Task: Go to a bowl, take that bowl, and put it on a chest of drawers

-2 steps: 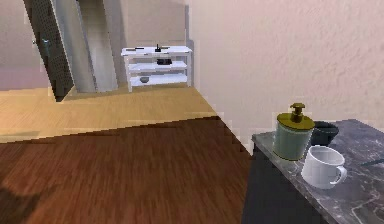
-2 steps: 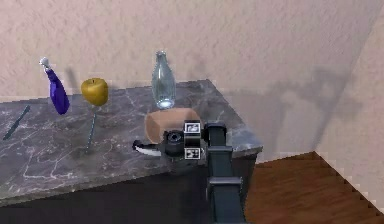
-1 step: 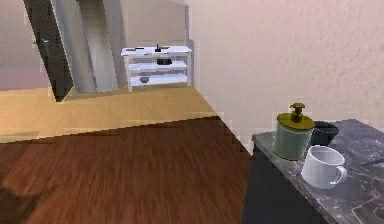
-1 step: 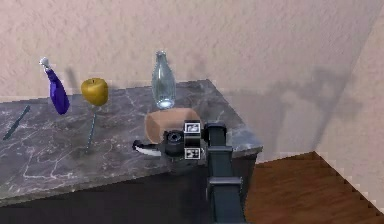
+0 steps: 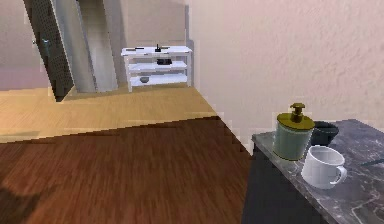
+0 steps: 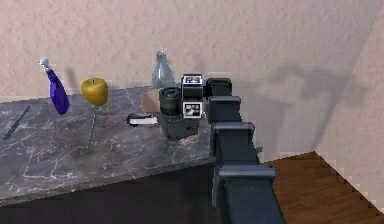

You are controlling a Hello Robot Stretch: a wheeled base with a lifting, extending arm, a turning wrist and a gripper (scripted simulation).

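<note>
I cannot tell whether the gripper (image 6: pixel 150 120) at the counter (image 6: pixel 60 160) holds anything, so I judge it should rise straight, clear of the bottle (image 6: pixel 163 70) and apple (image 6: pixel 94 91), before retracting.

A counter (image 5: pixel 365 190) takes the forward view's lower right corner. On it a pump bottle (image 5: pixel 293 135) stands at the left, a bowl (image 5: pixel 324 131) just beside it on the right, and a mug (image 5: pixel 322 167) in front of both. Far behind stands a shelf unit (image 5: pixel 157 68) against the back wall. In the arm side view, a spray bottle (image 6: pixel 56 88), a round fruit (image 6: pixel 94 91) and a bottle (image 6: pixel 162 72) run left to right along the counter's back, with the gripper (image 6: pixel 152 119) in front of the bottle.
</note>
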